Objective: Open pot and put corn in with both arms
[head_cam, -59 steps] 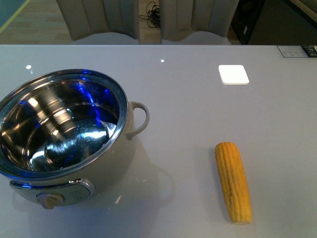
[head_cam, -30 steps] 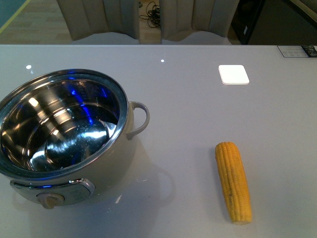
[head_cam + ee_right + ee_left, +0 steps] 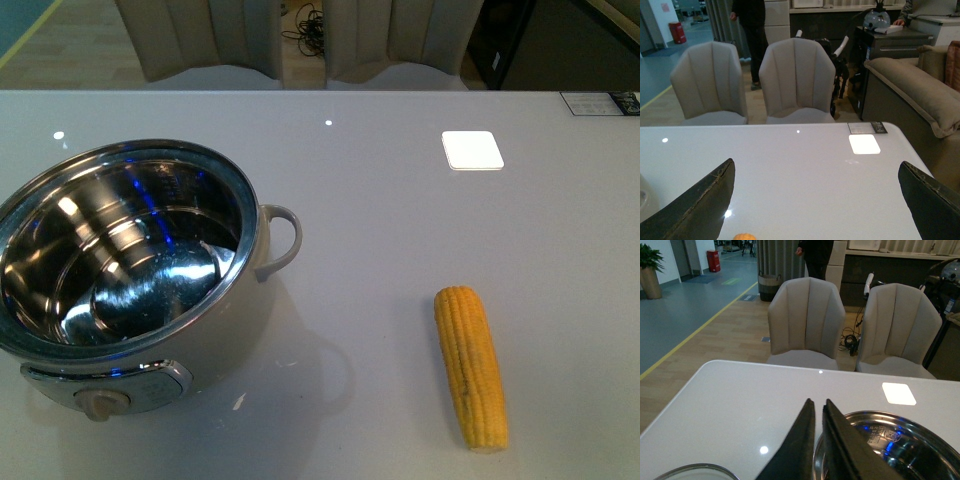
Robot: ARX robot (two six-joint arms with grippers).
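Pot: one pot (image 3: 240, 320) is standing at the near left of the table (image 3: 400, 200), its steel bowl showing bare and uncovered, its loop handle pointing right toward the corn.
Lid: it is not showing in the front view; a rounded glassy rim (image 3: 695, 469) is peeping in at the edge of the left wrist view and is probably the lid, set down beside the pot.
Corn: one corn (image 3: 470, 365) is lying flat on the near right of the table, well apart from the pot.
Long axis: it is running near to far, the near end leaning slightly right.
Left gripper (image 3: 818, 402): its jaws are sitting almost together with only a sliver between them, gripping nothing, held up and back from the pot.
Right gripper (image 3: 816, 164): its jaws are gaping wide and carrying nothing.
Key relation: one end of the corn (image 3: 745, 236) is showing just below and ahead of the right jaws, nearer one finger than the other, so the right arm is looking the closer one for the pick.
Next move, as judged: the right jaws are needing to come down across the cob's width, square to its long axis.
Count: two grippers, two chairs (image 3: 806, 320) beyond the far edge, one white square (image 3: 472, 150) at the far right.
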